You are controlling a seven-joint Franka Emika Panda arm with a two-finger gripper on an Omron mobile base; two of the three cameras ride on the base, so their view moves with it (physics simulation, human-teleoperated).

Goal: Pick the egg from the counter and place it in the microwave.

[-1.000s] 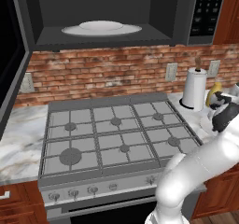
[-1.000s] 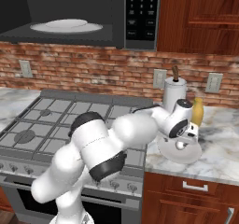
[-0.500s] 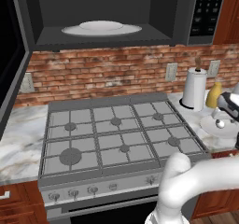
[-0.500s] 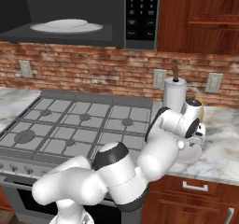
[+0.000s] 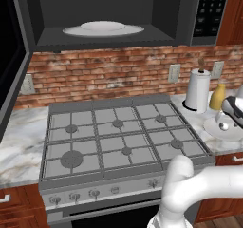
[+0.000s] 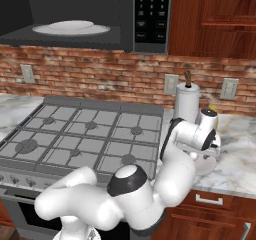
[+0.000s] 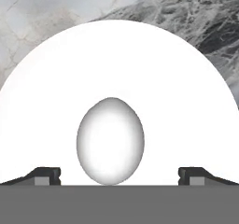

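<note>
While your end effector (image 7: 119, 175) hangs spread wide over the egg (image 7: 110, 141) on its white plate (image 7: 116, 64), closing off-centre could roll it away.

We are in a home kitchen: a grey gas stove (image 5: 118, 141) sits left of our hand in a marble counter (image 5: 19, 141) over red-brown cabinets (image 6: 220, 204), a brick backsplash (image 5: 109, 70) beyond, and a black microwave (image 5: 109, 13) up to the left.
</note>
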